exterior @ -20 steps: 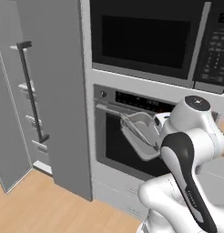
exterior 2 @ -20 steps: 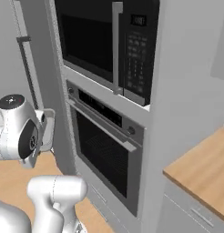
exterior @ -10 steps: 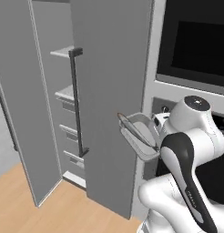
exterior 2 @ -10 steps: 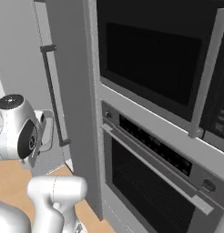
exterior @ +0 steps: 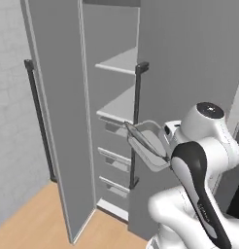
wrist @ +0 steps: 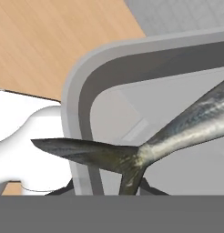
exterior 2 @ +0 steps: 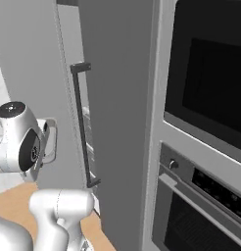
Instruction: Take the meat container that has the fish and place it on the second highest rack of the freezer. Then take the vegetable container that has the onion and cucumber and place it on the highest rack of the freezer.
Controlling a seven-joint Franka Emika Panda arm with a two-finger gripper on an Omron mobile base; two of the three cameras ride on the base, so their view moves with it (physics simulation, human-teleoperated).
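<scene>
the meat container [exterior: 149, 146] hung tilted in front of the arm, near the open freezer [exterior: 107, 121] and roughly level with its lower flat shelf. it looked like a stiff, shallow grey tray with a raised rim, probably light, and the rim seemed the only sensible place to hold it. the gripper appeared clamped on that rim at the tray's near edge, though the fingertips themselves were hidden in the hand view, so this was a judgement from how the tray was carried.

inside lay the fish [wrist: 177, 136], slim and silver-grey, its tail fin spilling over the rim. it was loose and probably slippery, so with the tray this tilted it could slide out.

beyond, the freezer door stood open with its black bar handle [exterior: 137, 121], showing the highest rack [exterior: 120, 63], the second highest rack [exterior: 119, 104] and grey drawers [exterior: 111, 158] below. both shelves looked bare.
</scene>
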